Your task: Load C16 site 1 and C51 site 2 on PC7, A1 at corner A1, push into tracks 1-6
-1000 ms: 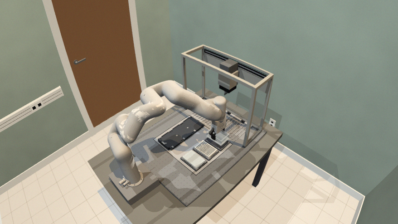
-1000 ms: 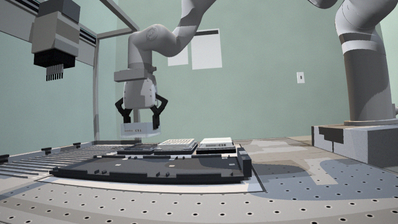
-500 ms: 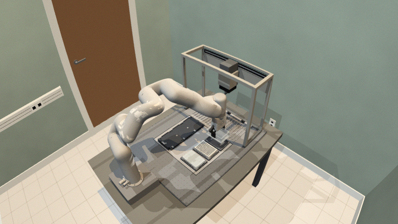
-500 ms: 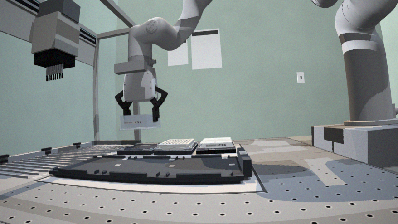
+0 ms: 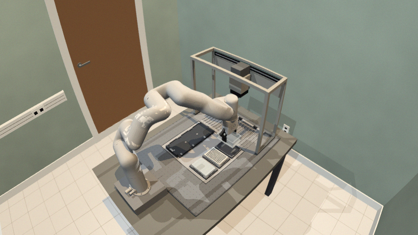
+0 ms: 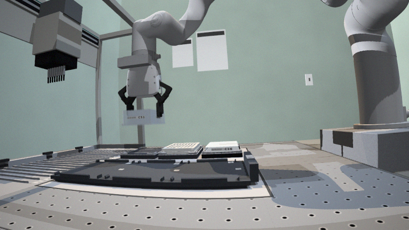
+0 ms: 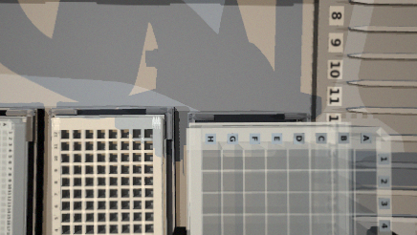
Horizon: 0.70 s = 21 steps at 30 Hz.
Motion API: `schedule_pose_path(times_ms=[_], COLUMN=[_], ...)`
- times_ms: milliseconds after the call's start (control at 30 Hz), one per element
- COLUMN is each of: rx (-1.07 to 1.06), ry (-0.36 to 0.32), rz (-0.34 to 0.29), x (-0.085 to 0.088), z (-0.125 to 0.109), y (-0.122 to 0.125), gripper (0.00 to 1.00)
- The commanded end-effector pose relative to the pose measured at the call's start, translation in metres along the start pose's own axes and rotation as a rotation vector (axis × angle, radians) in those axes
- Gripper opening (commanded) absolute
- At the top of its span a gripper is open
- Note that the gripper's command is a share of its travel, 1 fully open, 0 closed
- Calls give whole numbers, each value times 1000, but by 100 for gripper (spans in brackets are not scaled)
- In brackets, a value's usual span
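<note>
1. On the far left of the side view lie the loading rails (image 6: 43,164) – nothing sits in them yet.
2. Next along, the gripper (image 6: 144,110) hangs high above the far end of the nest row, its fingers (image 6: 159,109) spread wide and clamped on the long sides of the clear deep-well block (image 6: 142,118), which is level and well clear of its vacated nest (image 6: 139,152).
3. Right of that nest, the 96-well plate (image 6: 182,147) and the 384-well plate (image 6: 222,145) sit in their nests.
4. In front lies the dark carrier (image 6: 160,171), all three sites bare, its handle (image 6: 251,168) at the right end.
5. My reading: the step in hand is carrying the block to site 2 – the next move calls for travel across to the middle site, matching the A1 corner, then a flat descent inside the locators.
</note>
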<state>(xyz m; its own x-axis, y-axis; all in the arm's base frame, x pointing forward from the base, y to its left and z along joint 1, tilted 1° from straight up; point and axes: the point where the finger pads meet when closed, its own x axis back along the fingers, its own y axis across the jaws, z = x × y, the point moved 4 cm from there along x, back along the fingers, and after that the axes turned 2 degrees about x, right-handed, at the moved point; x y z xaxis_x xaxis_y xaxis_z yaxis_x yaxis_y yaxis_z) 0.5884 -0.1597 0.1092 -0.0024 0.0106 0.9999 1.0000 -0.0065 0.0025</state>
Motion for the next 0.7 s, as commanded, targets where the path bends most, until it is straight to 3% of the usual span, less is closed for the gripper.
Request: schedule_pose_path(times_ms=[0,667], rx=[0,0], ry=[-1,-1], rz=[-5,-5], x=[9,35], z=[0,0], y=[1,1], gripper=[0,0])
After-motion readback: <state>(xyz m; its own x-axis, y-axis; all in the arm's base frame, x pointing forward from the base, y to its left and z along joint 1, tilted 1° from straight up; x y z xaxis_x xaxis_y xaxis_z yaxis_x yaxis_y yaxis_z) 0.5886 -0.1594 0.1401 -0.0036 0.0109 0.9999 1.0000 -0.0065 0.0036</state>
